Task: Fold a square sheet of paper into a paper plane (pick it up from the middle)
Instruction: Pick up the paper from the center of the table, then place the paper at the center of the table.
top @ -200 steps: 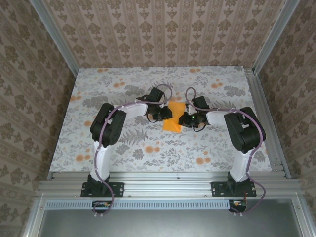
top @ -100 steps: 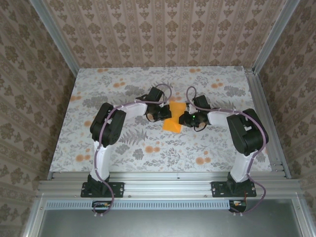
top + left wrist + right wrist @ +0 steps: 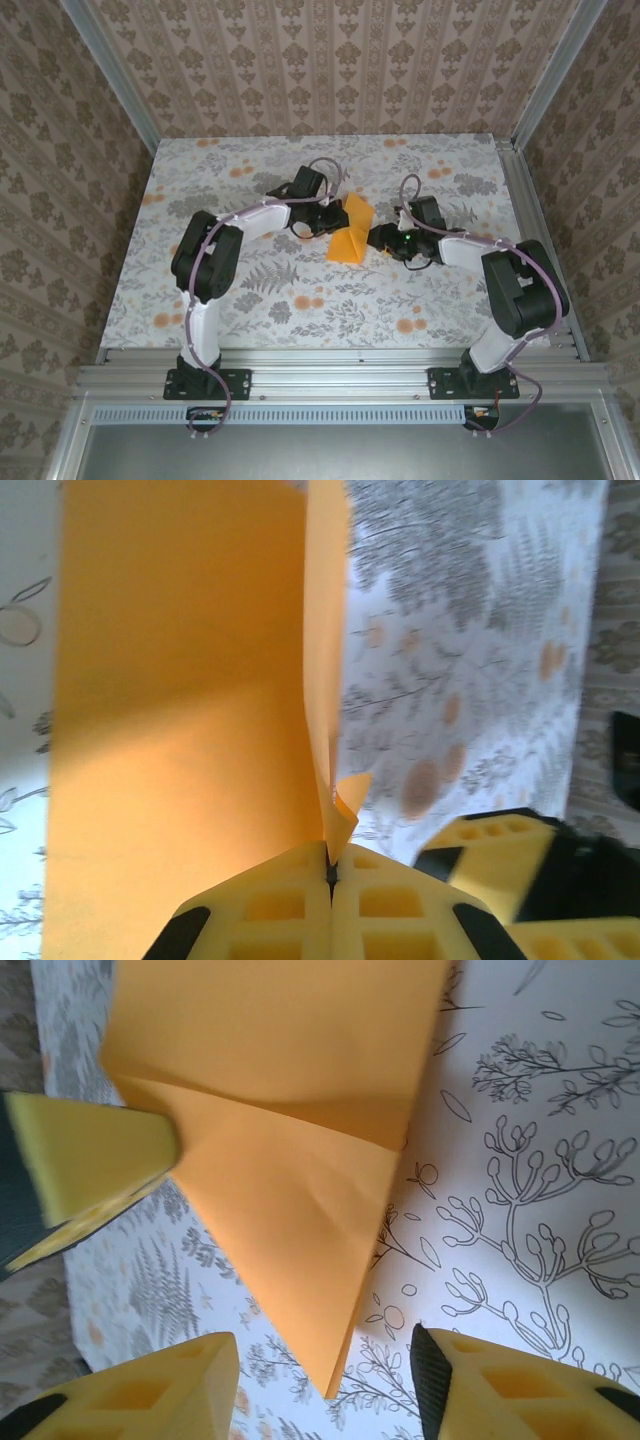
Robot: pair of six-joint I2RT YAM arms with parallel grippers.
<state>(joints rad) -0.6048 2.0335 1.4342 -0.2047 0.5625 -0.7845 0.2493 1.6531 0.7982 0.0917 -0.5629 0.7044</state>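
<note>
On the flower-printed table (image 3: 250,290), towards the middle of its far half:

Item 1: sheet of paper (image 3: 350,238), plain bright orange, already creased. One part hangs above the table, with a diagonal fold running down to a sharp point that faces the right arm. Another flap stands up on the side of the left arm.

Item 2: left gripper (image 3: 330,865), reaching in from the left. It is clenched on the raised flap. Its two yellow pads are pressed tight together, with the thin edge of the orange paper pinched in the seam between them and a small curl of paper just above the pinch.

Item 3: right gripper (image 3: 322,1340), reaching in from the right, low over the table. It is released, with its jaws well apart. The point of the hanging part of the paper lies between the two yellow pads, and I can see no contact with either.

Item 4: two white and black arms, bolted at the near edge, both bent inward so that the grippers face each other across the paper.

Item 5: surround of patterned wallpaper (image 3: 330,70) on three sides, with metal rails (image 3: 535,240) at the table's edge.
</note>
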